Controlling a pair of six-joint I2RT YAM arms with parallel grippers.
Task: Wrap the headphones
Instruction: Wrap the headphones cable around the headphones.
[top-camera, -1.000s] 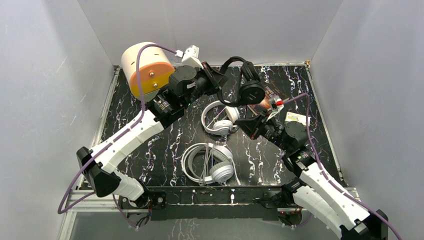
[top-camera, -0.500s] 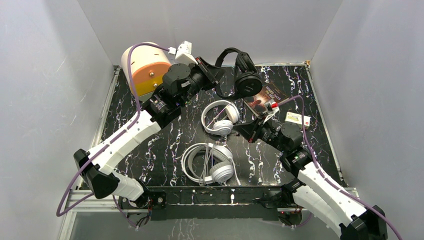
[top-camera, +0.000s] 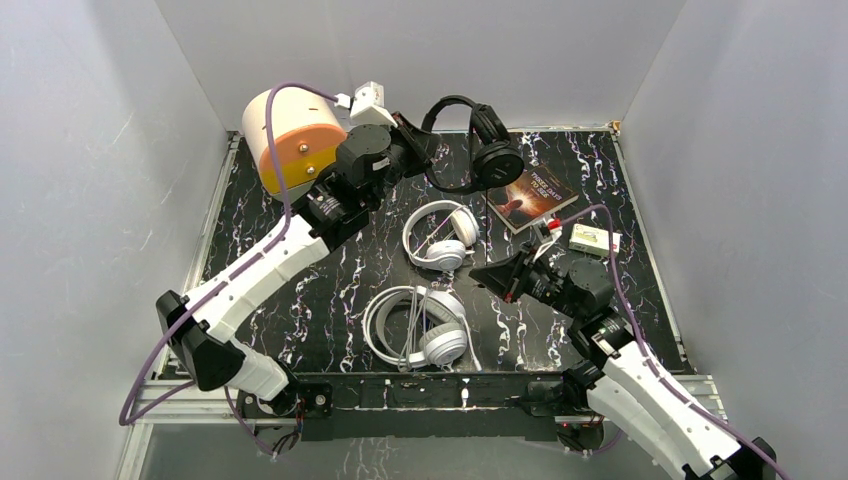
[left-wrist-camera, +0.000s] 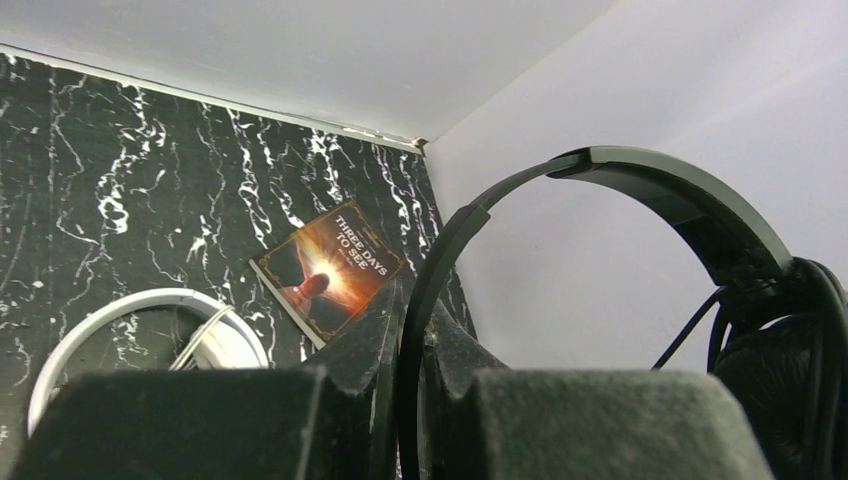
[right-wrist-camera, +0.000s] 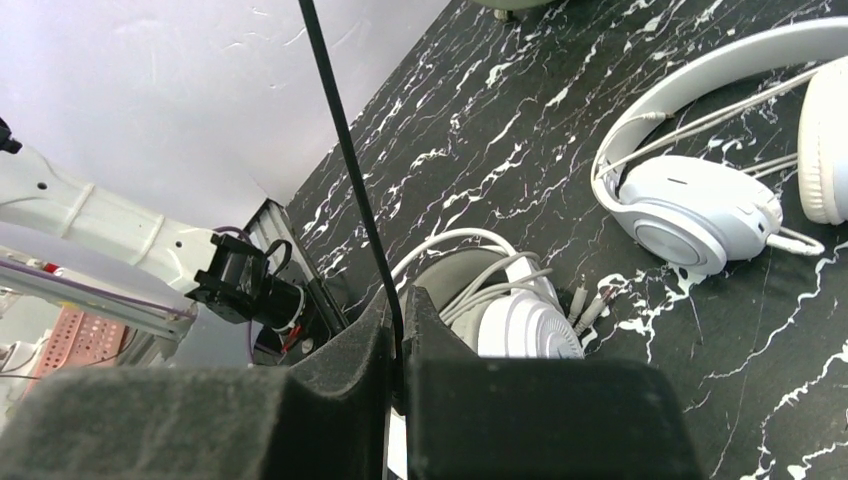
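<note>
The book (top-camera: 532, 197) on the bench (top-camera: 340, 290) reads "THREE DAYS TO SEE". The left gripper (left-wrist-camera: 410, 340) pinches the headband of the black headphones (left-wrist-camera: 640, 190); the right gripper (right-wrist-camera: 398, 335) pinches a black cord (right-wrist-camera: 340, 130).

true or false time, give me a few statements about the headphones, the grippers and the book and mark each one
1. The left gripper is shut on the headband of the black headphones, holding them up off the table. True.
2. The right gripper is open and holds nothing. False: it is shut on the black cord.
3. The big white pair and the slimmer white pair both lie on the table, in neither gripper. True.
4. The book lies under the big white pair. False: it lies apart from it, toward the far right of the table.
</note>
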